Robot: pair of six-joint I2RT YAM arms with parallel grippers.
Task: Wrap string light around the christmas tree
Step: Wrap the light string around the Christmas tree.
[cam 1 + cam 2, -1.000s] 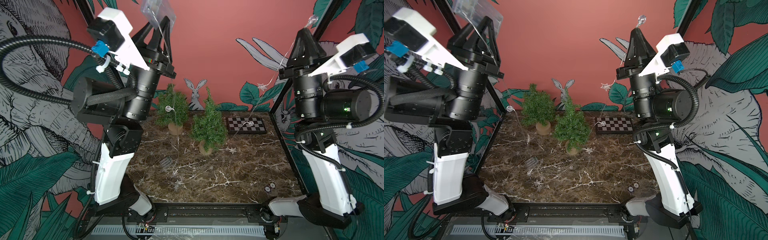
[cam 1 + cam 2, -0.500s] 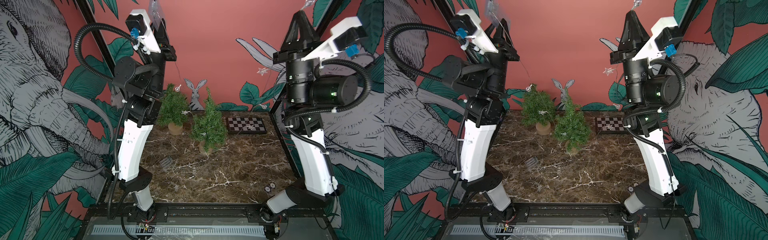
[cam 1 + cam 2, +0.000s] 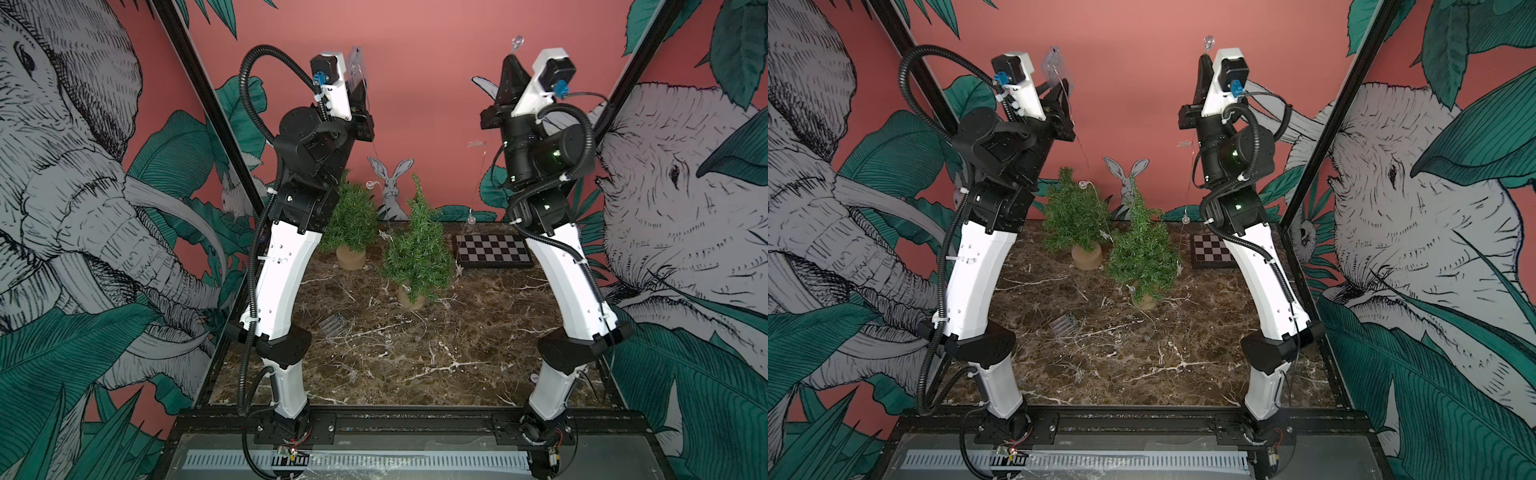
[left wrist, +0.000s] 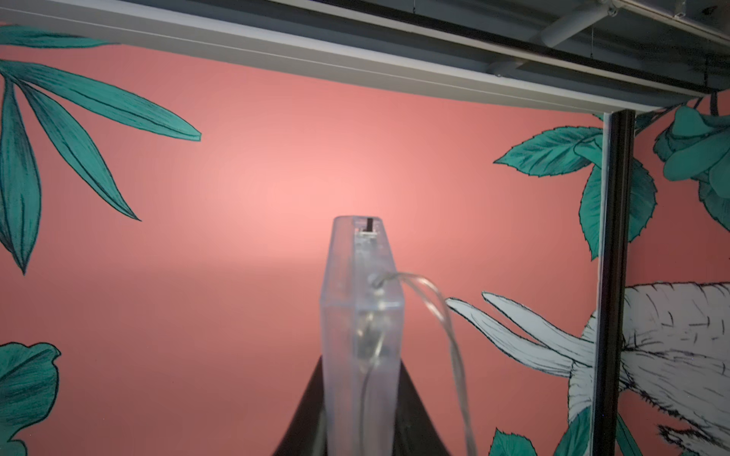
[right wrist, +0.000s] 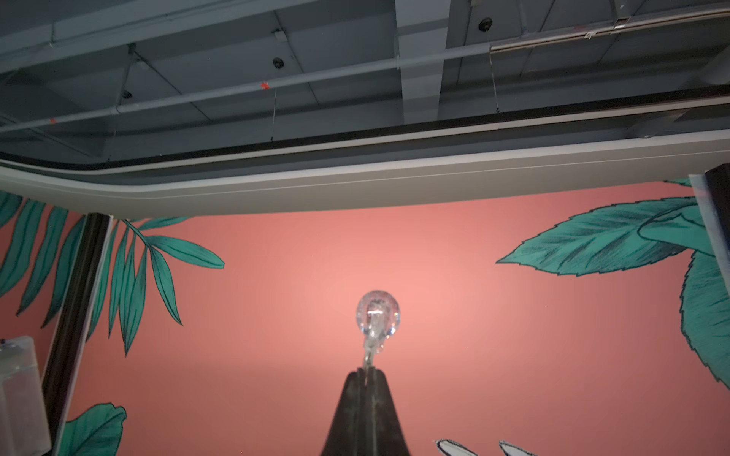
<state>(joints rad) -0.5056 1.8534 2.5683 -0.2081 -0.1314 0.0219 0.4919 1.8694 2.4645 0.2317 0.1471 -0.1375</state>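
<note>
Clear plastic and hair-thin wire make up the string (image 4: 446, 323), so we judge it nearly weightless, limp and quick to snag or kink. Its two ends are high in the air. The left tool (image 4: 361, 367) is clamped on the flat faces of the transparent box (image 4: 361, 300), a stiff, smooth slab with rounded corners that could slip from a loose squeeze. The right tool (image 5: 365, 373) is pinched fully together on the wire just under a round, crackled-looking bulb (image 5: 378, 316), which serves as a stop against sliding. Those seem to us the right holds: the rigid box, and the wire beside a bulb, never the brittle bulb itself. From both tools the string drops in slack lines to the near tree (image 3: 417, 253), passing close by the far tree (image 3: 351, 220). We cannot tell how many turns, if any, lie around that bristly green cone. Both trees stand upright on tan round stumps on the brown, white-veined marble table (image 3: 415, 365). The near one looks light enough, we think, to tip under a taut pull.
</note>
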